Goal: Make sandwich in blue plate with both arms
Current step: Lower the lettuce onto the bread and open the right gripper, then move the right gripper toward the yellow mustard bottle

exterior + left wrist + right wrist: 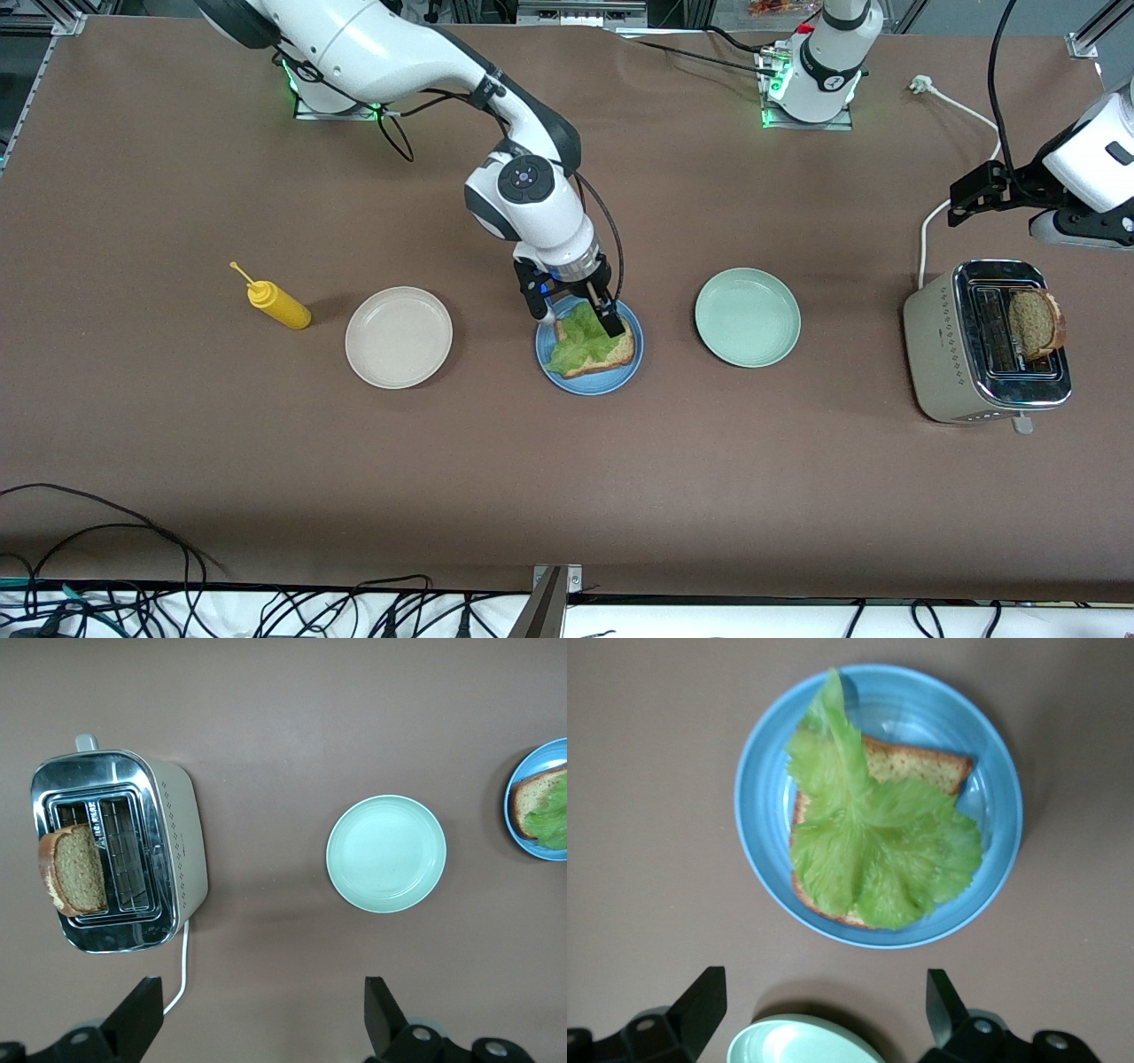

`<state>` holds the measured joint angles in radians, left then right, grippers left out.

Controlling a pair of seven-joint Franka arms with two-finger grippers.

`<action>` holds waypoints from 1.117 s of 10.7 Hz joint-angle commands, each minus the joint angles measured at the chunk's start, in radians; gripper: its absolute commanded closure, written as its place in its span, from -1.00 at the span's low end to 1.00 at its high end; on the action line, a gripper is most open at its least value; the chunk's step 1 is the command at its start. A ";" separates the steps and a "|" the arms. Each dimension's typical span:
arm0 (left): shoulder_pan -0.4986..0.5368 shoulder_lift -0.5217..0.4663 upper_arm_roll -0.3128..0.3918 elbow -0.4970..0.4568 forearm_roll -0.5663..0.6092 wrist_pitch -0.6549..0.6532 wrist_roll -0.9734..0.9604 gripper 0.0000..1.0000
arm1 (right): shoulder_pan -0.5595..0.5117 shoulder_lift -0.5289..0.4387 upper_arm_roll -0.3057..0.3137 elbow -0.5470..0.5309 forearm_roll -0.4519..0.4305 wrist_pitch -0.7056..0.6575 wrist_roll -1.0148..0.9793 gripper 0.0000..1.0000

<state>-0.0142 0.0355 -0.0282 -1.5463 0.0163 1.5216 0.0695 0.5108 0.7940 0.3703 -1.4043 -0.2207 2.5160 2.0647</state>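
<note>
Front view showed lettuce on bread in the blue plate, right gripper spread above it; left gripper, spread over the toaster, likely fetches the second slice.

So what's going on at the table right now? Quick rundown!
Right gripper open over the blue plate. Lettuce lies on bread slice there. Left gripper open, waiting above toaster; second slice sits in it.
</note>
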 commanded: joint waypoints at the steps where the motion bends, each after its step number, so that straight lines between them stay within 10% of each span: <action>1: 0.007 -0.026 -0.004 -0.018 -0.030 0.022 0.027 -1.00 | -0.055 -0.079 -0.005 -0.001 -0.019 -0.078 0.015 -1.00; 12: 0.010 -0.023 0.001 -0.028 -0.029 0.017 0.026 -1.00 | -0.345 -0.263 -0.073 0.001 -0.083 -0.255 -0.023 -1.00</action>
<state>-0.0120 0.0313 -0.0296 -1.5508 0.0148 1.5345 0.0711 0.1698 0.5512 0.3234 -1.3911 -0.2836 2.3025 2.0346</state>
